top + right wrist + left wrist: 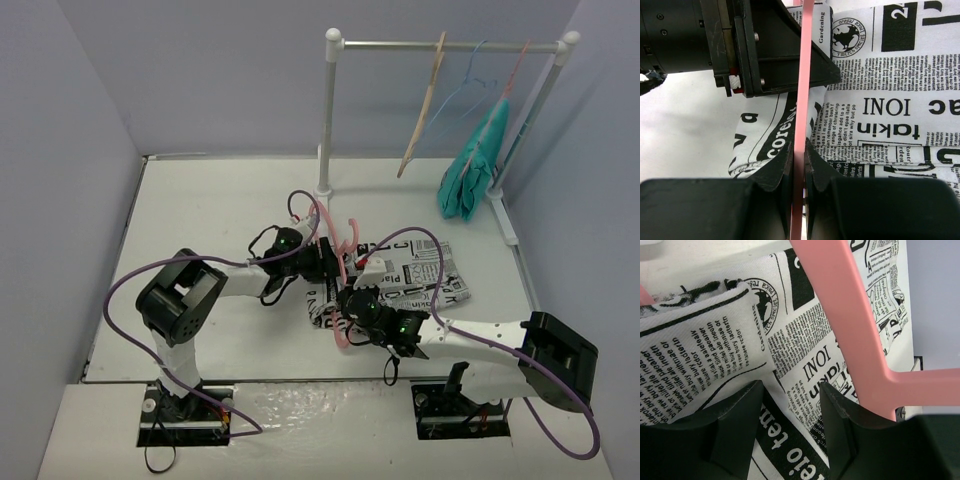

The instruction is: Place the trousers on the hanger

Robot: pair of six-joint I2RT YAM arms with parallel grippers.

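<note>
The trousers (425,275) are lying crumpled on the bench (220,200), right of centre, just in front of the two arms. The hanger (341,268) is resting across their left edge, its hook pointing away from the arm bases. The right pincer (799,165) is clenching the hanger's thin pink bar between its fingertips. The left pincer (790,387) is sitting released, its jaws spread over the printed cloth beside the pink bar. Farther back, a teal garment (472,170) is hanging from a rail (450,45).
</note>
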